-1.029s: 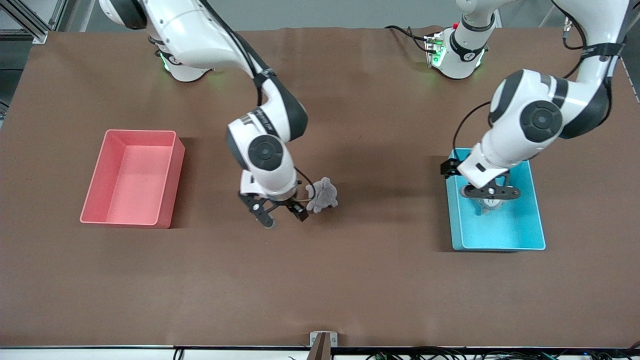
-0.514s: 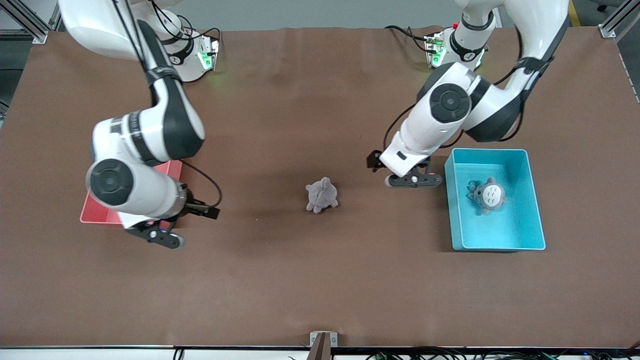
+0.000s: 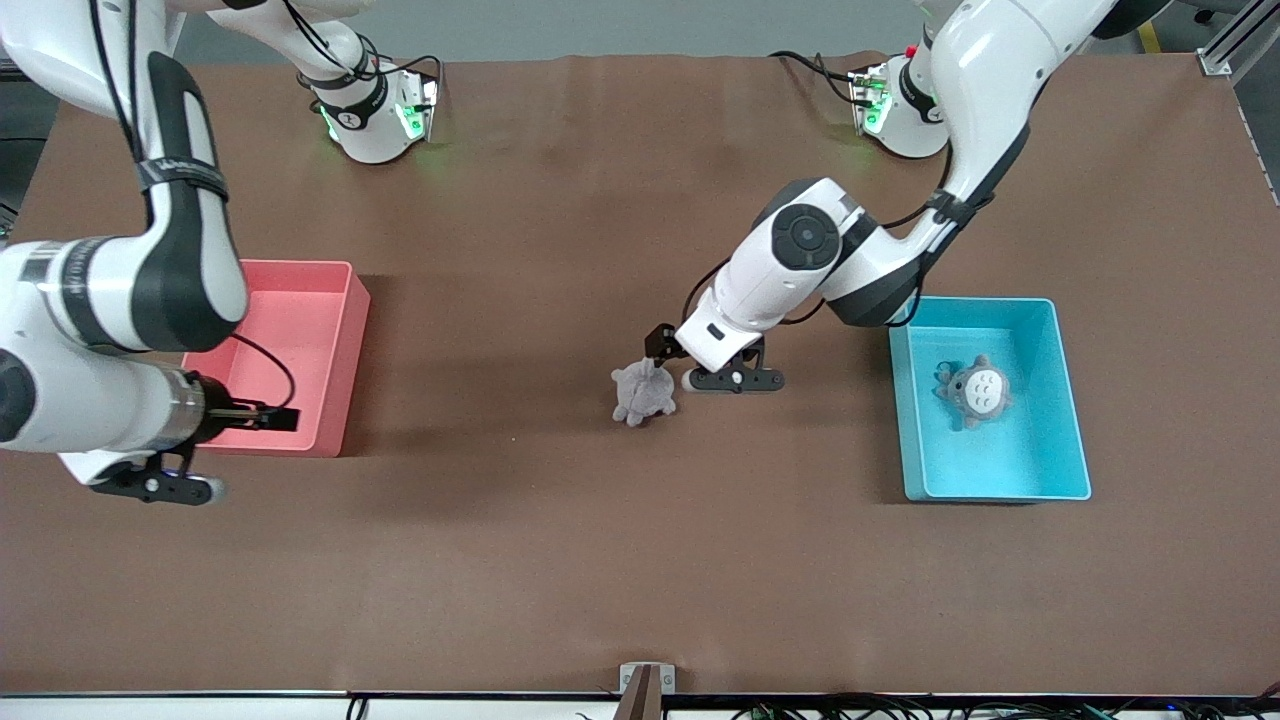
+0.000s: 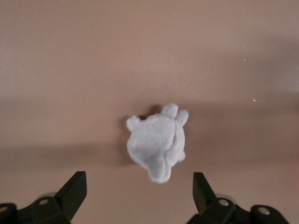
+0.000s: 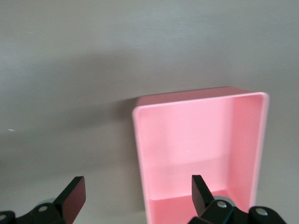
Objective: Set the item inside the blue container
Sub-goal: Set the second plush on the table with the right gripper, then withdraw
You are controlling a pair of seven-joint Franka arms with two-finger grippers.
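Observation:
The blue container (image 3: 1005, 455) stands toward the left arm's end of the table, and a round grey plush with a white belly (image 3: 978, 390) lies inside it. A small grey plush animal (image 3: 643, 392) sits on the brown table near the middle; in the left wrist view the plush animal (image 4: 157, 144) lies just ahead of the wide-apart fingers. My left gripper (image 3: 735, 379) hangs open just beside it, on the blue container's side, holding nothing. My right gripper (image 3: 155, 488) is open and empty near the pink bin's camera-side corner.
The pink bin (image 3: 300, 330) stands toward the right arm's end of the table with nothing in it; the right wrist view shows the pink bin (image 5: 196, 140) under the right gripper (image 5: 138, 196). Brown table mat (image 3: 640, 560) spreads all around.
The left gripper has left the blue container, where the round plush now lies, and moved to the grey plush animal. The right arm has swung from that plush to the pink bin.

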